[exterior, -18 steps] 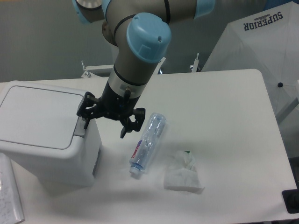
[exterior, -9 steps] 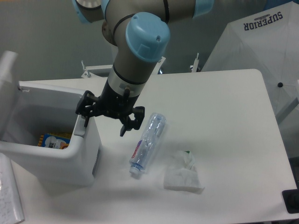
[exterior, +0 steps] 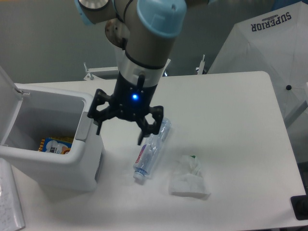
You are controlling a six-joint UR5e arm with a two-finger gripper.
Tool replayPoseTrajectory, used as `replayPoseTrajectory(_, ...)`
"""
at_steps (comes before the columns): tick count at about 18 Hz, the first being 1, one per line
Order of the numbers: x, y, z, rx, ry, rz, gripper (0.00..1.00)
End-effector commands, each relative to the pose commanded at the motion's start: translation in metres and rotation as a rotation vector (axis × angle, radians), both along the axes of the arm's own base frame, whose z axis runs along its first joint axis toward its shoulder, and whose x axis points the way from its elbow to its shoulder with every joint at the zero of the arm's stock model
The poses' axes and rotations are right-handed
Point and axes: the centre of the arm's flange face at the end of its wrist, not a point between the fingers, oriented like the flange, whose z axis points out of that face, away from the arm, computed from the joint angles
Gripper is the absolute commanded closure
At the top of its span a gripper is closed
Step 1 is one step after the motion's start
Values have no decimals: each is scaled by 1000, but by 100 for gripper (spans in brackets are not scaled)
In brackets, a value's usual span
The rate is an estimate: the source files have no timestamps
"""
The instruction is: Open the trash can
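- Trash can [exterior: 53,159] sat at the lower left of the frame, lid swung up at the far left edge; a colourful packet [exterior: 54,145] showed inside.
- Gripper [exterior: 120,126] hovered just right of the can's grey push tab [exterior: 83,132], fingers spread wide, pinching nothing, blue light lit on the wrist.
- Risk, as I judged it: a low sweep could clip the rim or tab and knock the lid shut, or nudge the plastic bottle [exterior: 151,148] right under the fingers.
- White table [exterior: 231,120] w/ 1 crumpled tissue [exterior: 188,177] lower centre; grey wall behind, white "SUPERIOR" cover [exterior: 269,53] upper right.
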Motion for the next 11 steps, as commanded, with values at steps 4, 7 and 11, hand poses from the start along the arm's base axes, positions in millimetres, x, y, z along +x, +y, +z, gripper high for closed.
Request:
replayPoseTrajectory(4,-23,-10,-12,-64,101,-72,0)
replayPoseTrajectory(7,-55,-32,-34,-106,98,-54,0)
replayPoseTrajectory(11,-87,-62,-67,-163,87,-96,0)
